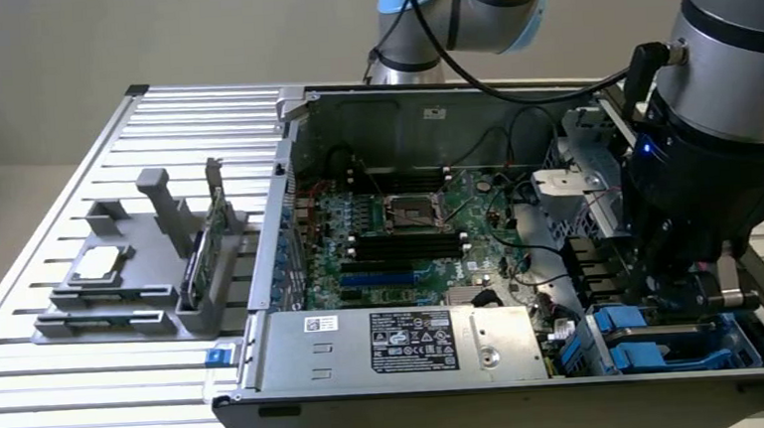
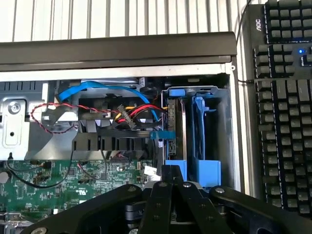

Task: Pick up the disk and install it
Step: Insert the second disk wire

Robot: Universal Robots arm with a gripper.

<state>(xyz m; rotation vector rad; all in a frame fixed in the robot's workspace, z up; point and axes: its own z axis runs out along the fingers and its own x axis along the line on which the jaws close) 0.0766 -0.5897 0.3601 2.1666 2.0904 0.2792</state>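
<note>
The disk [image 2: 184,129] stands on edge in the drive bay at the front corner of the open computer case [image 1: 303,179], at the exterior view's right. Its blue plastic frame [image 2: 201,141] runs along it. In the exterior view the blue frame [image 1: 641,355] shows low in that bay. My gripper [image 2: 168,178] hangs just over the near end of the blue frame with its black fingers [image 2: 157,204] drawn together. From outside, the gripper [image 1: 685,293] reaches down into the bay beneath the arm's thick wrist. Whether the tips touch the frame is hidden.
Red and blue cables [image 2: 131,114] crowd the space beside the bay, over the green motherboard [image 1: 397,233]. A silver power supply [image 1: 404,344] sits at the case front. A grey fixture [image 1: 135,289] on the slatted table holds a square chip [image 1: 99,263] and a green card [image 1: 199,260]. A black keyboard [image 2: 285,107] lies outside the case.
</note>
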